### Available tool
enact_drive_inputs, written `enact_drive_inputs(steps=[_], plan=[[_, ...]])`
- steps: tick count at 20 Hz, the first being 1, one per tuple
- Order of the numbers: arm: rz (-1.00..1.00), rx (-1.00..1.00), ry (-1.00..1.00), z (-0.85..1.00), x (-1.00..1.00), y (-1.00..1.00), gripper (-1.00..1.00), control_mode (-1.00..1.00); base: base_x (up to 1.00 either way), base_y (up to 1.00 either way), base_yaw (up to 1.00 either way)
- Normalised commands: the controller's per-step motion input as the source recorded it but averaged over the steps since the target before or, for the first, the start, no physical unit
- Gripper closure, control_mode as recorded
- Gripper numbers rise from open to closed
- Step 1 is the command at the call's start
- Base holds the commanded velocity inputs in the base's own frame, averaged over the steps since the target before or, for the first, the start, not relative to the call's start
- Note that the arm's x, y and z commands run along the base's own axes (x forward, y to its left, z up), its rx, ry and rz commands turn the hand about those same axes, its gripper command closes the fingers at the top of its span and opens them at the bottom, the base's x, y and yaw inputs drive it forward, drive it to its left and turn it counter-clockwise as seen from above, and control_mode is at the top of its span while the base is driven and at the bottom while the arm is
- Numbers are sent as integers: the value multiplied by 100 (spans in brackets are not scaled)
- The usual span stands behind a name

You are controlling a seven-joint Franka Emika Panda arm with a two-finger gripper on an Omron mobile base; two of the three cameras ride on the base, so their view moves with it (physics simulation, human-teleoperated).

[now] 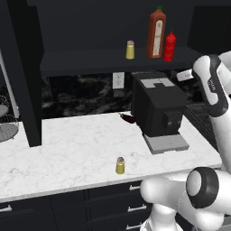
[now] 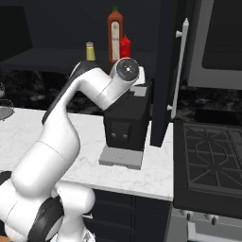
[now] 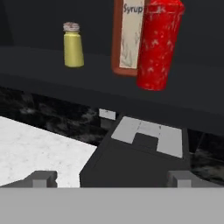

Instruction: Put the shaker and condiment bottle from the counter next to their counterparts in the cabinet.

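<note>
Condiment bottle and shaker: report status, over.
Gripper open, empty, facing the cabinet shelf. Red condiment bottle on shelf beside tall sauce bottle. Shaker on counter, untouched. Coffee machine stands below the shelf.

Red condiment bottle (image 1: 169,46) stands upright in the cabinet (image 1: 90,61); yellow shaker (image 1: 120,165) upright on the counter (image 1: 67,153).

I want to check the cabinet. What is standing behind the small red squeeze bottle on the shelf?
Directly behind the red squeeze bottle stands the tall orange-red syrup bottle, touching or nearly so. The red one covers its right side. A yellow shaker stands apart.
</note>
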Motion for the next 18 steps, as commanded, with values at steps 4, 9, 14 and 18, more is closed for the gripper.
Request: enact_drive_inputs(steps=[4, 9, 14, 18], plan=[[24, 0, 0, -55, -37, 66, -100, -100, 0, 0, 0], [31, 0, 0, -49, -13, 76, -100, -100, 0, 0, 0], [31, -1, 0, -52, -10, 62, -100, -100, 0, 0, 0], [18, 8, 0, -56, -45, 5, -100, -100, 0, 0, 0]])
